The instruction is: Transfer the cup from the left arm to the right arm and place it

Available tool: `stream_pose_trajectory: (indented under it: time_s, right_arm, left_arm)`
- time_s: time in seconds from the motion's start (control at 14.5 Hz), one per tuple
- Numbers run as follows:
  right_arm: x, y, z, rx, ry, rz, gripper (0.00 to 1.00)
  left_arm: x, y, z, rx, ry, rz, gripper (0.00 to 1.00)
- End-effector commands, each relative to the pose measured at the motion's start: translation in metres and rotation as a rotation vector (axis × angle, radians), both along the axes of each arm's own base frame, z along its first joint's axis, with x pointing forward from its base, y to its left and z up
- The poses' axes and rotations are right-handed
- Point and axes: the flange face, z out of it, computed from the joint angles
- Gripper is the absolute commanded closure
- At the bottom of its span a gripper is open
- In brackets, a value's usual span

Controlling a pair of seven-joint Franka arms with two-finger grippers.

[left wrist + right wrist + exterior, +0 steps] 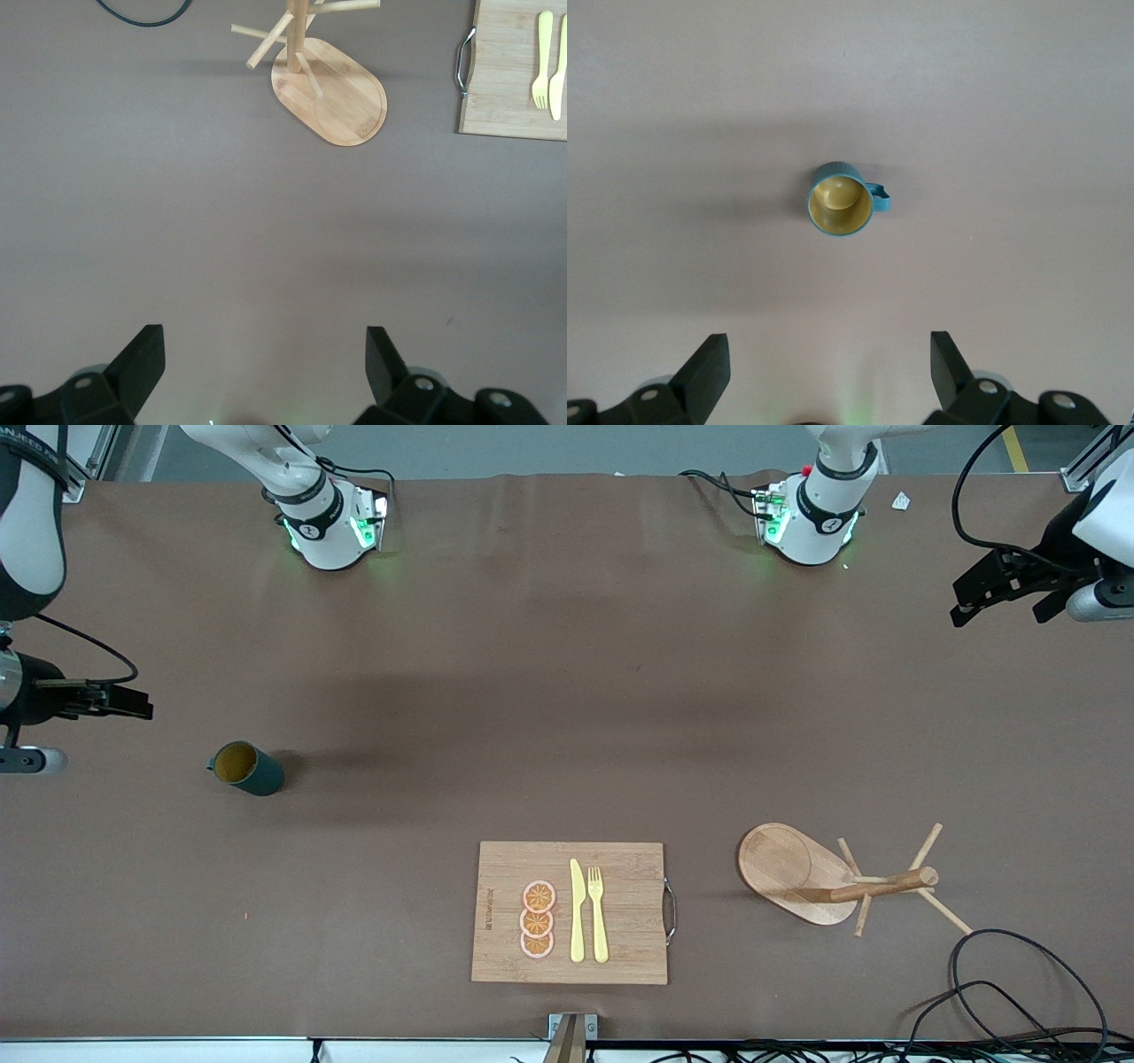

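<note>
The cup (246,768) stands upright on the desk (567,717) toward the right arm's end. Both the right pincer (106,700) and left pincer (983,593) hang released, grasping nothing, over the desk's ends.

left gripper (974,593) raised at the left arm's end of the table, fingers (142,359) spread wide, holding nothing. right gripper (120,700) raised at the right arm's end, fingers (709,363) also wide apart, empty. left arm waiting, right arm moving.
</note>
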Motion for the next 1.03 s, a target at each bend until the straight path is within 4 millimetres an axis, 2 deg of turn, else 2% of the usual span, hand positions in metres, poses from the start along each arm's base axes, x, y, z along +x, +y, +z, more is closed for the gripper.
stream_pose_trajectory:
  time_s: [0.0,0.21,0.48,0.69,0.96]
  right_arm:
    - [-0.001,0.004,0.006,-0.005,0.010,-0.013,0.00]
    - [-0.001,0.006,0.009,0.008,0.004,-0.018,0.00]
    - [-0.009,0.012,0.005,0.018,0.062,-0.008,0.00]
    - [-0.034,0.010,0.018,0.025,0.061,-0.011,0.00]
    - [-0.070,0.005,0.036,0.029,-0.030,-0.014,0.00]
  left_arm:
    - [0.000,0.003,0.006,-0.005,-0.008,-0.013,0.00]
    - [0.008,0.002,0.006,-0.008,-0.010,-0.024,0.00]
    - [0.006,-0.002,0.004,-0.005,0.010,-0.038,0.00]
    - [0.003,-0.009,0.001,0.000,0.034,-0.046,0.00]
    - [0.001,-0.007,0.000,0.001,0.048,-0.038,0.00]
